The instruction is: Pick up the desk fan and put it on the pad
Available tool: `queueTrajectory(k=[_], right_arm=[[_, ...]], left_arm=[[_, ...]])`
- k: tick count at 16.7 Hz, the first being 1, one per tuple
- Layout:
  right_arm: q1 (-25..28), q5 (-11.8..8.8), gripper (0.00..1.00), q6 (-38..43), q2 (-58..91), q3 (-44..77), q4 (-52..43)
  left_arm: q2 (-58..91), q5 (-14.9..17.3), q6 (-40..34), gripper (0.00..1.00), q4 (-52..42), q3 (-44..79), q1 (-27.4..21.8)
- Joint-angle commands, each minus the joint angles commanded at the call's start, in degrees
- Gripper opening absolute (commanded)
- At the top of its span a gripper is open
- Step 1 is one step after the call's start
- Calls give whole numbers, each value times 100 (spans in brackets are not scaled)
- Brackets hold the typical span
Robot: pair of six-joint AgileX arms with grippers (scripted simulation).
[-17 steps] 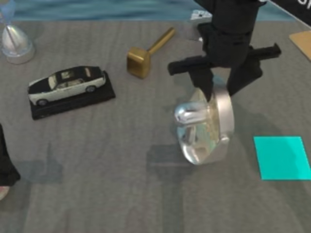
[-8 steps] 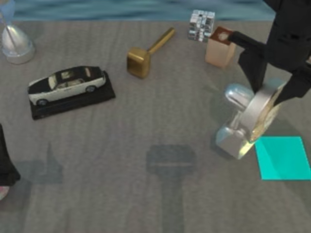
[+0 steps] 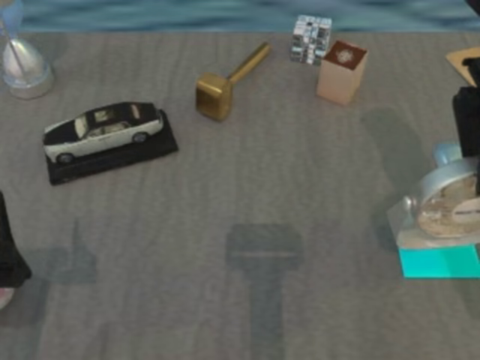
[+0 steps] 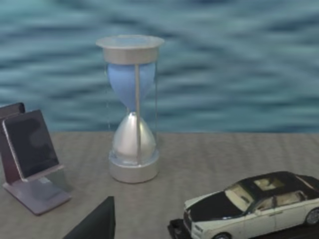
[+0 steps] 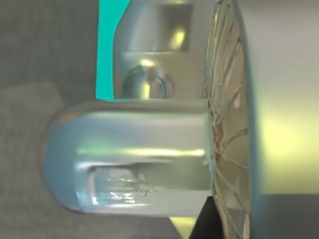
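The chrome desk fan (image 3: pixel 439 214) stands tilted at the table's right edge, its base over the far part of the cyan pad (image 3: pixel 439 262). Whether the base touches the pad I cannot tell. My right gripper (image 3: pixel 471 187) comes down from the right edge and is shut on the fan's ring. In the right wrist view the bulbous motor hub (image 5: pixel 129 154) and the gold-speckled grille (image 5: pixel 227 124) fill the picture. One dark finger (image 5: pixel 212 221) lies against the grille, and a strip of the pad (image 5: pixel 107 45) shows behind. My left arm (image 3: pixel 7 259) stays parked at the left edge.
A white and black toy car (image 3: pixel 105 135) on a black base sits at the left, with an hourglass (image 3: pixel 22 64) and a phone stand (image 4: pixel 30 159) behind it. A gold mallet (image 3: pixel 225 82), a mirrored cube (image 3: pixel 311 37), a pink block (image 3: pixel 341 71) and a tan piece (image 3: pixel 465 56) line the back.
My right gripper carried the fan from the middle of the table to the right, and the fan now covers the pad's far part. The left arm has not moved.
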Motion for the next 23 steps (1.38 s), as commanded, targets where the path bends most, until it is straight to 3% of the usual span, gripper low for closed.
queueTrajectory(k=[3, 17, 23], right_arm=[[-108, 6, 0, 386, -178, -266, 70], [-125, 6, 0, 384, -89, -957, 849], [-125, 6, 45, 384, -89, -957, 849]], left_arm=[[0, 0, 0, 100, 0, 0, 0], [0, 0, 0, 100, 0, 0, 0], [0, 0, 0, 100, 0, 0, 0]])
